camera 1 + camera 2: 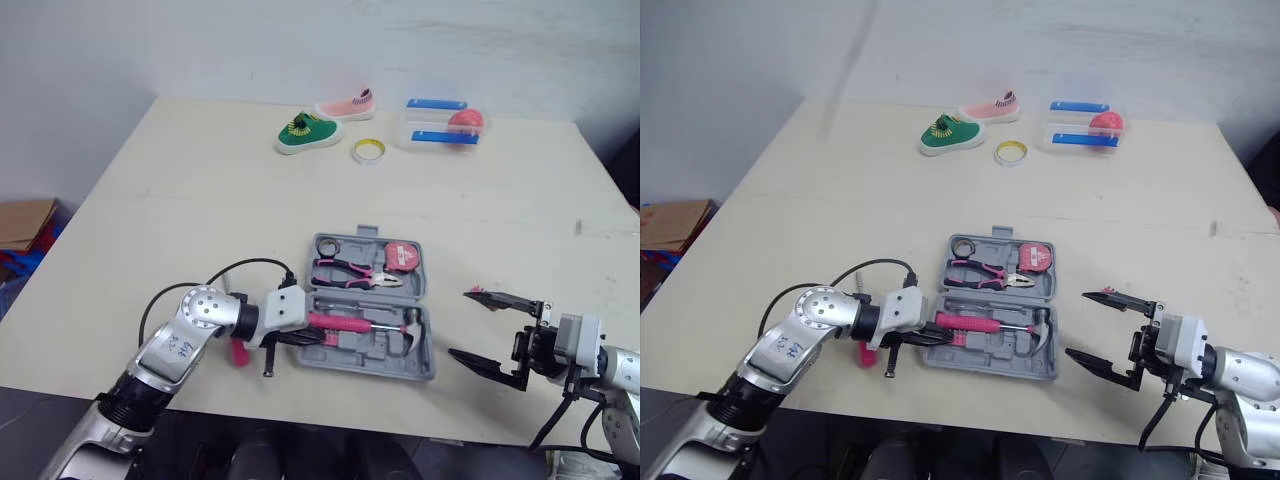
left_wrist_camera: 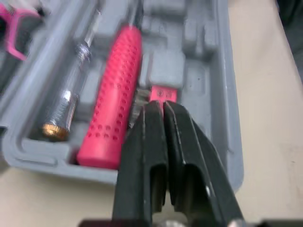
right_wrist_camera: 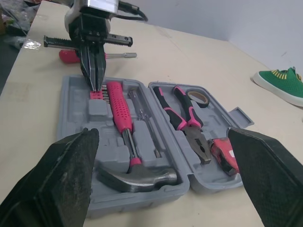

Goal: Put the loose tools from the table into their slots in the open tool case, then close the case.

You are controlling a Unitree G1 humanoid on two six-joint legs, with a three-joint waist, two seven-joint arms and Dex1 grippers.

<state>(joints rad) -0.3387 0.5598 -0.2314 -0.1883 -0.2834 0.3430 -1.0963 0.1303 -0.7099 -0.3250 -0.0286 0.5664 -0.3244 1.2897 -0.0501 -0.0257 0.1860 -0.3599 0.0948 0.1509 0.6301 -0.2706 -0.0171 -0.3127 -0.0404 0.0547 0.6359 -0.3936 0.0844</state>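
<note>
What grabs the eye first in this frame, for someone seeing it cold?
The open grey tool case near the front edge of the table, with a pink-handled hammer inside. The left gripper is shut just by a pink bit holder at the case's left end; the right gripper gapes wide open beside its right end.

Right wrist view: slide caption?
Open case: left hand, shut, at a pink block beside the hammer; right hand open.

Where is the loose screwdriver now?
In the left eye view, the screwdriver lies on the table just left of the tool case, beside the left gripper.
</note>
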